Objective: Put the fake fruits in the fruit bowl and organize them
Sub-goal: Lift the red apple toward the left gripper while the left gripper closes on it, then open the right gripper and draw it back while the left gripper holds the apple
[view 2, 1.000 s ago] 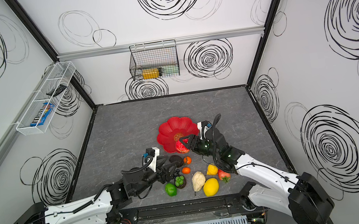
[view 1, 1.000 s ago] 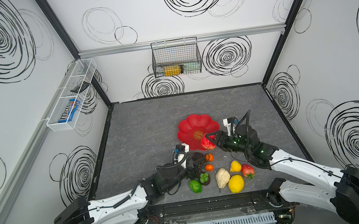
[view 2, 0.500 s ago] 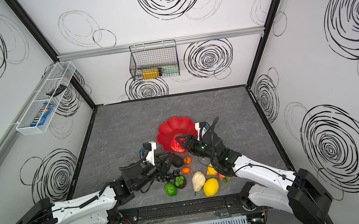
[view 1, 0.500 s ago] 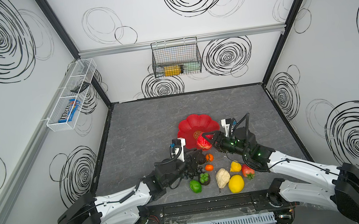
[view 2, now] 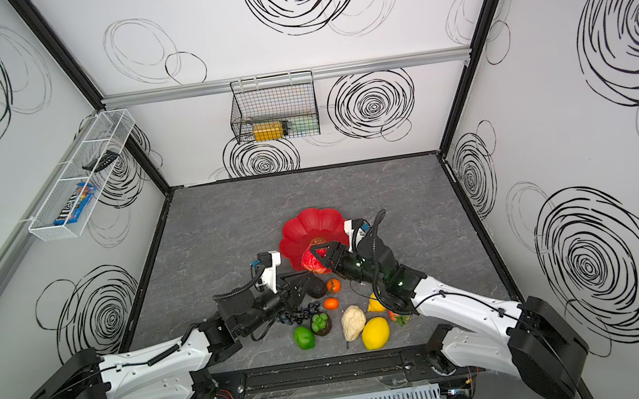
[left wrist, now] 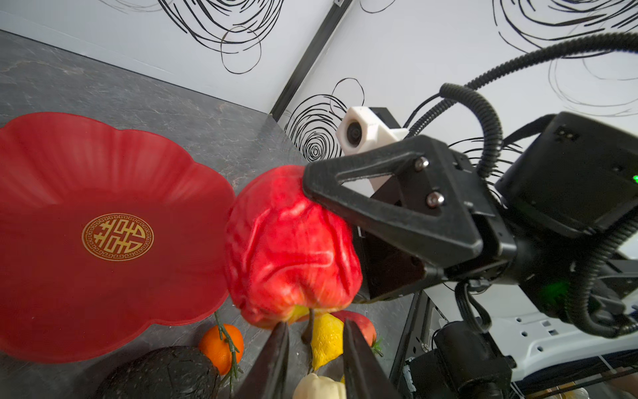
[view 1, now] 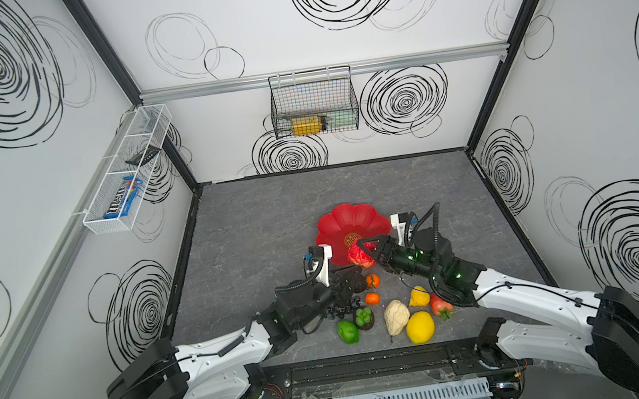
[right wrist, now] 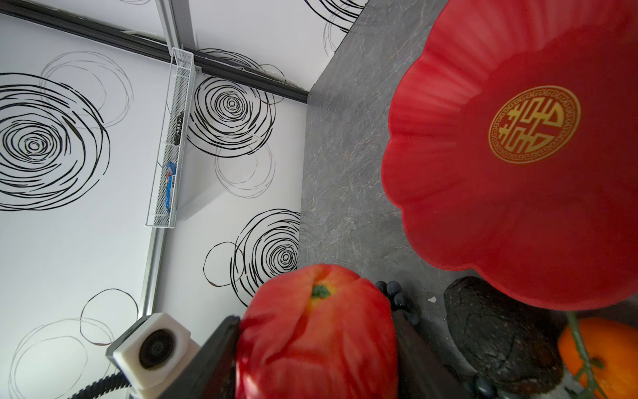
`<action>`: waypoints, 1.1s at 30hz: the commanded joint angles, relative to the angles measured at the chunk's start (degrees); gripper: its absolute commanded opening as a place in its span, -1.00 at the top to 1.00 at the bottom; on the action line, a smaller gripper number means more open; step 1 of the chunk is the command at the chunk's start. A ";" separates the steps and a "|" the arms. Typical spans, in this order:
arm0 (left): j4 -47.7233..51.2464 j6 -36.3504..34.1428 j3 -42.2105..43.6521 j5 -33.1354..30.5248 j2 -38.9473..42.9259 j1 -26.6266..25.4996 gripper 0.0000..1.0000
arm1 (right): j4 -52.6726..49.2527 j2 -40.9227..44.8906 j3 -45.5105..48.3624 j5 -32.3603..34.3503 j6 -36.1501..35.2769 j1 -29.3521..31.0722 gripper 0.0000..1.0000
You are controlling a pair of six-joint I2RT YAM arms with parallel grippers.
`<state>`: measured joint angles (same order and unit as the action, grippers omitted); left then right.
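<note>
Since a second ago the left pincer [left wrist: 314, 326] has narrowed its jaws and the right pincer [view 1: 363, 254] has slid the red fruit [left wrist: 290, 241] a touch toward 9 o'clock. Right one's clamped on that fruit, hanging over the fruit bowl [view 1: 337, 223] at its 6 o'clock rim; bowl's empty, mid-tabletop [view 1: 269, 215]. Left's jaws show a slim gap, holding nothing afaict. Imo: carry on toward 12 o'clock, past the emblem [left wrist: 117, 236], get low before letting go, since it's shallow and the fruit will probably roll.
</note>
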<state>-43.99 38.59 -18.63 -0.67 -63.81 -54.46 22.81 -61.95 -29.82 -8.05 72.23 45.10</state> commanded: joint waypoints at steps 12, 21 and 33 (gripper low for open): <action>-3.56 0.37 -1.23 1.19 -1.74 0.17 0.56 | 2.72 -1.19 -0.89 -0.03 1.11 0.77 -0.18; -3.83 0.60 -1.14 1.97 -2.28 0.40 0.72 | 2.95 -1.48 -1.03 -0.13 1.02 0.86 -0.17; -2.88 0.38 -1.03 2.62 -1.23 1.44 0.90 | 2.14 -2.12 -0.99 0.66 1.05 1.11 -0.19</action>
<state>-44.01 39.05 -18.65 1.45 -65.84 -53.49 23.46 -63.77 -29.82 -8.08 72.66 45.58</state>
